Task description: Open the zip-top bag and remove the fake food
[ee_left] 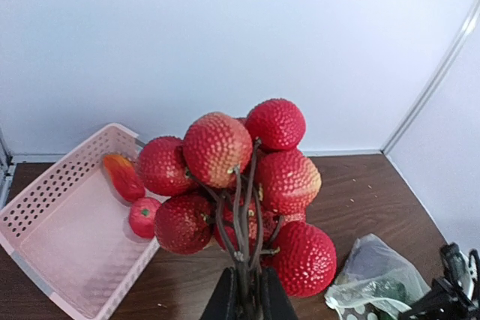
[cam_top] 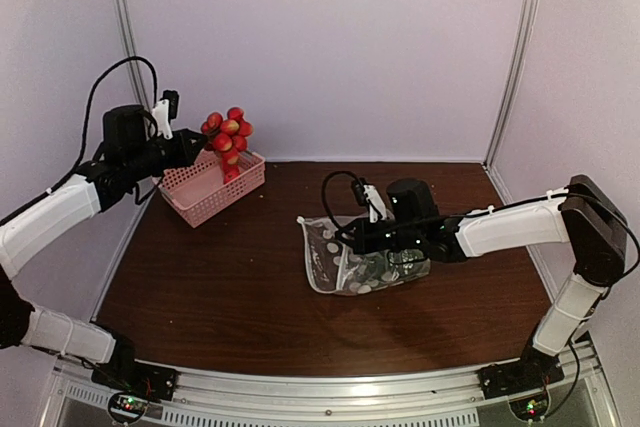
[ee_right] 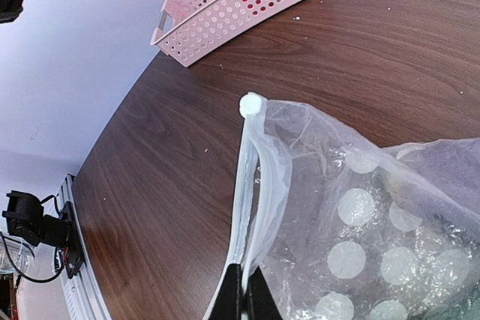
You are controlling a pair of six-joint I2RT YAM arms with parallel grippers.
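My left gripper (ee_left: pixel 246 294) is shut on the dark stem of the bunch of red-yellow balls (ee_left: pixel 240 185) and holds it in the air over the near edge of the pink basket (cam_top: pixel 205 192); the bunch (cam_top: pixel 226 139) shows above the basket from the top. The polka-dot zip-top bag (cam_top: pixel 365 262) lies mid-table, its mouth open at the left, dark and green pieces still inside. My right gripper (ee_right: pixel 244 290) is shut on the bag's white zip strip (ee_right: pixel 251 177). A red-orange piece (ee_left: pixel 122 176) and a small red piece (ee_left: pixel 142 216) lie in the basket.
The pink basket (ee_left: pixel 52 237) stands at the back left near the wall. The booth's walls and metal posts close in the table at back and sides. Bare dark wood (cam_top: pixel 230 297) lies between basket and bag.
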